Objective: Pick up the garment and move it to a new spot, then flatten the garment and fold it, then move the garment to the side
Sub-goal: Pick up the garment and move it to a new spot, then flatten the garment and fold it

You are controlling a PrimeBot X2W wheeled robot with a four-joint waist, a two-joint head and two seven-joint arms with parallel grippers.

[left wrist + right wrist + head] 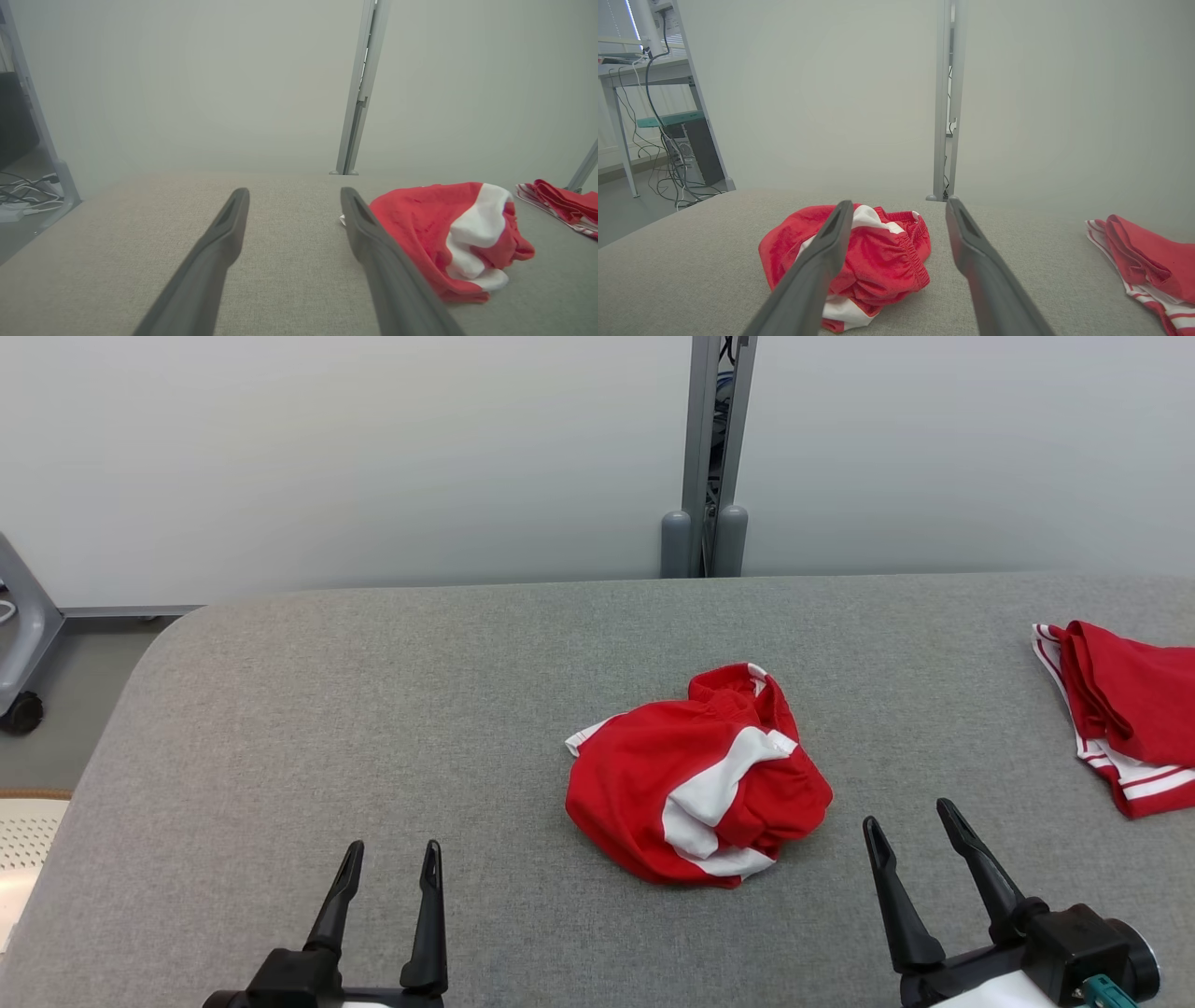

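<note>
A crumpled red garment (700, 779) with white stripes lies in a heap near the middle of the grey padded table (373, 709). My left gripper (392, 859) stands open at the lower left, well left of the heap, nothing between its fingers. My right gripper (910, 817) is open at the lower right, just right of the heap and apart from it. In the left wrist view the garment (448, 233) sits to the right of the open left gripper (294, 196). In the right wrist view the garment (878, 252) lies behind the left finger of the right gripper (900, 205).
A second red and white garment (1130, 719) lies folded at the table's right edge, also seen as a folded red cloth (1143, 261). A grey wall with a metal post (714, 457) stands behind the table. A frame on a caster (23, 644) stands off the left edge.
</note>
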